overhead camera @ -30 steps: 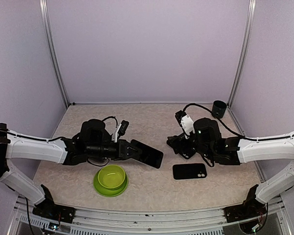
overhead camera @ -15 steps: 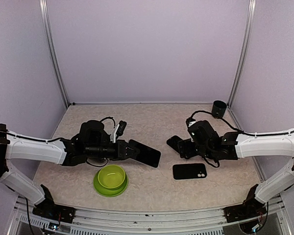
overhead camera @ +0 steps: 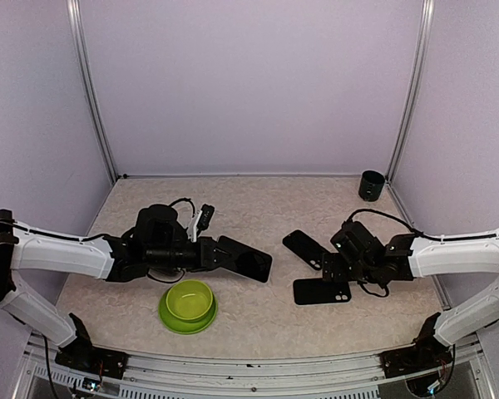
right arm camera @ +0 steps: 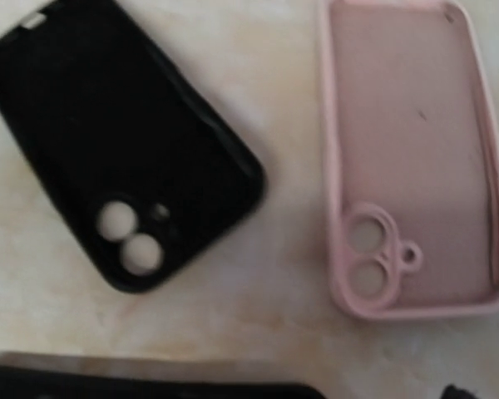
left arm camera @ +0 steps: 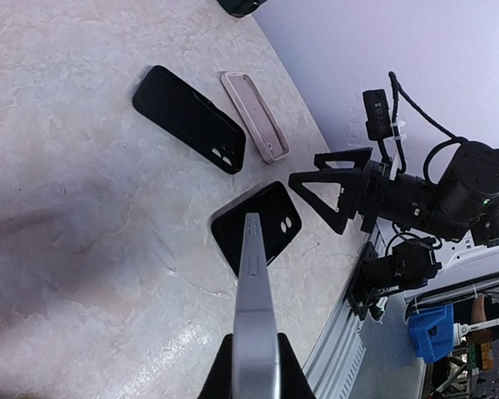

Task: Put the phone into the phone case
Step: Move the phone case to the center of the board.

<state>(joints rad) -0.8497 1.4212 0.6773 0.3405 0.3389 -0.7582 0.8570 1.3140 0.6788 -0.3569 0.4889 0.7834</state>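
Observation:
My left gripper (overhead camera: pixel 214 253) is shut on the phone (overhead camera: pixel 245 260) and holds it above the table; the left wrist view shows it edge-on as a silver band (left arm camera: pixel 255 316) between the fingers. Three empty phone cases lie to the right. One black case (overhead camera: pixel 322 291) lies nearest, a second black case (overhead camera: pixel 303 248) lies beyond it, and a pink case (right arm camera: pixel 412 158) lies beside that. My right gripper (overhead camera: pixel 331 268) hovers open over the cases, empty, its two fingers spread apart in the left wrist view (left arm camera: pixel 339 187).
A green bowl (overhead camera: pixel 188 304) sits just in front of the held phone. A black cup (overhead camera: pixel 371 184) stands in the far right corner. Purple walls close the table in on three sides.
The right arm has swung right and toward the near edge, lowering over the cases and uncovering the far black case. The left arm with the phone has barely shifted.

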